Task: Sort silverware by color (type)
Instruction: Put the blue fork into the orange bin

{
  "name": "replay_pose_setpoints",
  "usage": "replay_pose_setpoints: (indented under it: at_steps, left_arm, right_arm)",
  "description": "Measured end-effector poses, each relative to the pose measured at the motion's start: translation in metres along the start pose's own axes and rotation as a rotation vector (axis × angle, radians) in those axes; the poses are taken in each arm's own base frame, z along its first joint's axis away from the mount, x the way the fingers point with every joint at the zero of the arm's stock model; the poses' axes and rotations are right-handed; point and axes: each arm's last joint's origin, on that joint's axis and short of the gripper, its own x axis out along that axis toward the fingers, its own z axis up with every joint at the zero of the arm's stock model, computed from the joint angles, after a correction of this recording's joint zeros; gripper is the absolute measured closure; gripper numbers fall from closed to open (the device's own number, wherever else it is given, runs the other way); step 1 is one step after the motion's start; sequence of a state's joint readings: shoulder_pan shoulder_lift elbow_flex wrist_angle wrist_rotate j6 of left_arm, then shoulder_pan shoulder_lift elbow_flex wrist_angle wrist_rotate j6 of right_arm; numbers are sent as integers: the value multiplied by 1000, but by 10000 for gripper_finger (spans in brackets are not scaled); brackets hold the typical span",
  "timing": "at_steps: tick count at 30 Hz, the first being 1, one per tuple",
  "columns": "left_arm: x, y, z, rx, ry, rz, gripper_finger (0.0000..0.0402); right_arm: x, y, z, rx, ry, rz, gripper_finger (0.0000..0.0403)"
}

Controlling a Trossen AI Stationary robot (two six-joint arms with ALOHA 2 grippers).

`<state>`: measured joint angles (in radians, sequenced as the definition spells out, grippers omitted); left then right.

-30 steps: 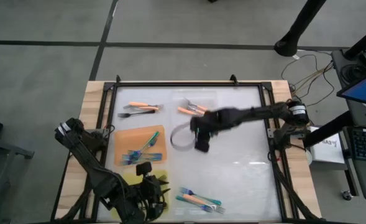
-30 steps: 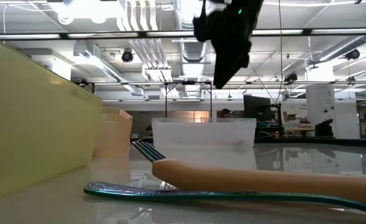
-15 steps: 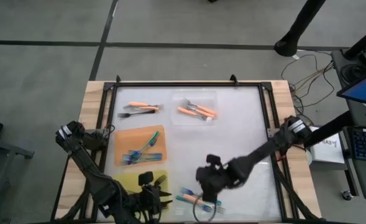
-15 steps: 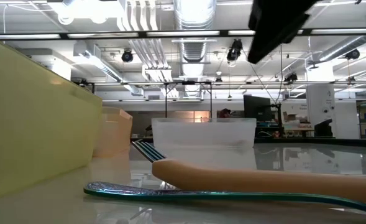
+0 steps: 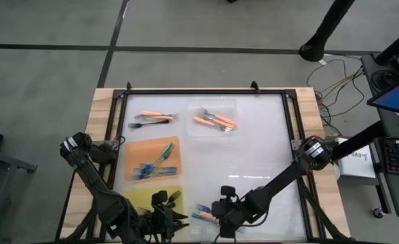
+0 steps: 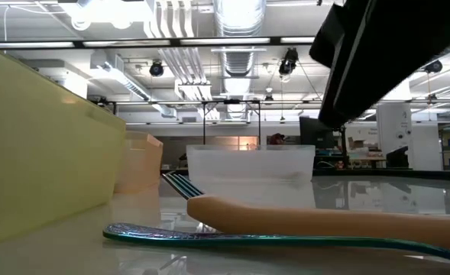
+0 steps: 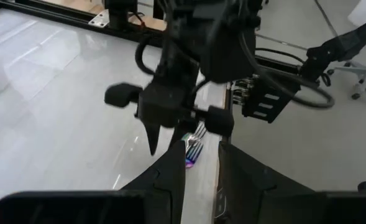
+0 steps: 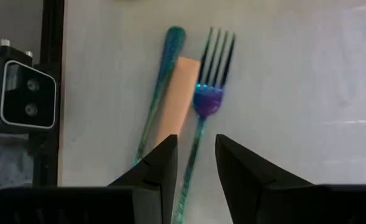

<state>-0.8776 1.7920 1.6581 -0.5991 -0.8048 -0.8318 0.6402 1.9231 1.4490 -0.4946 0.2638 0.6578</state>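
Near the table's near edge lie a teal fork (image 8: 215, 59), an orange-handled fork (image 8: 179, 93) and a second teal handle (image 8: 165, 74), flat on the white table top. My right gripper (image 8: 196, 148) hovers above them, pointing steeply down, open with a narrow gap; the teal fork's handle shows through the gap. In the high view that gripper (image 5: 222, 217) is at the near middle. My left gripper (image 5: 175, 217) waits at the near left over the yellow bin (image 5: 145, 198), open and empty, looking toward the right gripper (image 7: 176, 106).
Teal forks lie in the orange bin (image 5: 139, 150). Black forks (image 5: 174, 197) lie in the yellow bin. Orange forks sit in the clear tray (image 5: 213, 120), and others (image 5: 152, 118) lie at the far left. A black frame (image 5: 206, 92) rims the table.
My right gripper has swung from the table's middle, beside the clear tray, toward the near edge and down, and now hangs over the forks there. The forks have not moved.
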Motion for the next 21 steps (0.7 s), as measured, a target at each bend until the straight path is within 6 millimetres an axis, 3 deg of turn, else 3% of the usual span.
replay_pose_setpoints:
  at_steps: [11, 21]
  left_arm:
    - [-5, -4, -3, 14, 0, -19, 324]
    - [-5, -4, -3, 49, 0, -20, 324]
  right_arm:
    - [31, 1, -16, 21, 61, -46, 303]
    - [32, -2, -17, 23, 35, -121, 303]
